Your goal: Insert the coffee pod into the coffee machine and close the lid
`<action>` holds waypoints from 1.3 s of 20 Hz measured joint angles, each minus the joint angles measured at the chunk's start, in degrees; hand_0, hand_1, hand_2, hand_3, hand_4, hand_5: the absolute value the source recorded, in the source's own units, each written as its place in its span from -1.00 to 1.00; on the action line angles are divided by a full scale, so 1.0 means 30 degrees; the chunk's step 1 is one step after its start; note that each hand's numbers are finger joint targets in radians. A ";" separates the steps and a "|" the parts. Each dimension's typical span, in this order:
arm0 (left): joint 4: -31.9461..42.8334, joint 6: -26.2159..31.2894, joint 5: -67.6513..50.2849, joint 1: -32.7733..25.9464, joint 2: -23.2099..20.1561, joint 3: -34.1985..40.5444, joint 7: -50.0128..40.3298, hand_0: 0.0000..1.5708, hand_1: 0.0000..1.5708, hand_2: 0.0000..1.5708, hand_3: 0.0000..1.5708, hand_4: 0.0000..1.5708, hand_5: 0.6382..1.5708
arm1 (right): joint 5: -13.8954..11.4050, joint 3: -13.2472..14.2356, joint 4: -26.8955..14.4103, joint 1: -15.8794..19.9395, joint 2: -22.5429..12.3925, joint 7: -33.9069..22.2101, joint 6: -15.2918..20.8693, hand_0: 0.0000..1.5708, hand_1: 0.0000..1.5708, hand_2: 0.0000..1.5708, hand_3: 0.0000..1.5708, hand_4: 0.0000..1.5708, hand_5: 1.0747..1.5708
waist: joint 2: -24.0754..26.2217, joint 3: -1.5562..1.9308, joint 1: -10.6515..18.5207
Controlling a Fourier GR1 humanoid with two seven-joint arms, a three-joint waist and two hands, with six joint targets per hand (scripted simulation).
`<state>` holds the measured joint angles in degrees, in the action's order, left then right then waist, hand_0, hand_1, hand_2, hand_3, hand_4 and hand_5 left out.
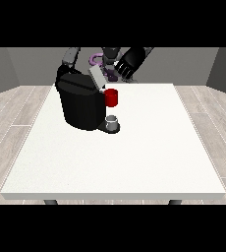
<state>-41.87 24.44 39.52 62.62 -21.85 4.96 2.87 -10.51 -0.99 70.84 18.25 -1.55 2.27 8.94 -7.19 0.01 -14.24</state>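
The black coffee machine (80,106) stands on the table's far left part. Its grey lid (96,78) is tilted up, open. A red pod holder (111,97) juts out at the machine's front right, and I cannot see a pod inside it. No coffee pod shows plainly anywhere. The hand at the view's right (128,61) hangs in the air behind and to the right of the lid, fingers relaxed and pointing down, holding nothing that I can see. The arm at the view's left (70,56) comes down behind the machine, which hides most of its hand.
A small grey cup (113,121) sits on the machine's base under the red holder. The white table (134,157) stretches wide towards the camera and to the right. Wooden floor surrounds it.
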 measured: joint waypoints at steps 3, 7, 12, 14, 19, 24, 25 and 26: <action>0.0225 0.0059 0.0163 0.0568 -0.0390 0.0102 -0.0013 0.59 0.59 0.65 0.59 -0.39 1.00 | -0.0080 0.0022 0.0473 0.0512 0.0016 -0.0505 0.0160 -1.00 -1.00 -1.00 -1.00 -1.00 1.00 | -0.0449 0.0000 -0.0261; 0.0504 -0.0011 0.0199 0.1261 -0.0756 0.0417 -0.0141 0.61 0.61 0.66 0.60 -0.41 1.00 | 0.0172 0.0407 0.0926 0.1014 -0.0478 -0.0843 -0.0167 -1.00 -1.00 -1.00 -1.00 -0.66 1.00 | -0.1061 0.0002 -0.0675; 0.0867 0.0217 0.0255 0.2109 -0.1144 0.0589 -0.0034 0.54 0.54 0.63 0.58 -0.40 1.00 | 0.0222 0.0676 0.1229 0.1622 -0.0510 -0.0998 0.0076 -1.00 -1.00 -1.00 -1.00 -1.00 1.00 | -0.1923 0.0002 -0.0977; 0.1009 0.0102 0.0420 0.2110 -0.1145 0.0497 0.0090 0.51 0.51 0.60 0.55 -0.41 1.00 | 0.0228 0.0768 0.1474 0.1988 -0.0629 -0.1611 0.0087 -1.00 -1.00 -1.00 -1.00 -0.92 1.00 | -0.2024 0.0001 -0.0993; 0.0956 -0.0073 0.0588 0.2139 -0.0795 0.0317 0.0287 0.60 0.60 0.65 0.57 -0.45 1.00 | 0.0354 0.1244 0.1061 0.1886 -0.0874 -0.0917 0.0181 -1.00 -1.00 -1.00 -1.00 -1.00 1.00 | -0.2489 0.0003 -0.0721; 0.1208 0.0107 0.0633 0.2701 -0.0842 0.0399 0.0286 0.53 0.53 0.59 0.54 -0.44 1.00 | 0.0308 0.1432 0.0797 0.2386 -0.0972 -0.1021 0.0326 -1.00 -1.00 -1.00 -1.00 -0.72 1.00 | -0.2944 0.0005 -0.0653; 0.1302 -0.0037 0.0680 0.2702 -0.0798 0.0430 0.0208 0.51 0.51 0.57 0.52 -0.44 1.00 | 0.0311 0.1382 0.0897 0.2455 -0.0988 -0.1135 0.0258 -1.00 -1.00 -1.00 -1.00 -0.81 1.00 | -0.2966 0.0005 -0.0781; 0.1336 -0.0042 0.0712 0.2675 -0.0724 0.0404 0.0189 0.52 0.52 0.57 0.52 -0.45 1.00 | 0.0210 0.1381 0.0856 0.2427 -0.0952 -0.1145 0.0417 -1.00 -1.00 -1.00 -1.00 -0.83 1.00 | -0.2928 0.0004 -0.0732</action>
<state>-37.86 24.31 41.66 70.65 -24.02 6.17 3.43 -9.88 3.15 73.41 25.53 -4.40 -1.17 10.19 -15.97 0.02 -16.44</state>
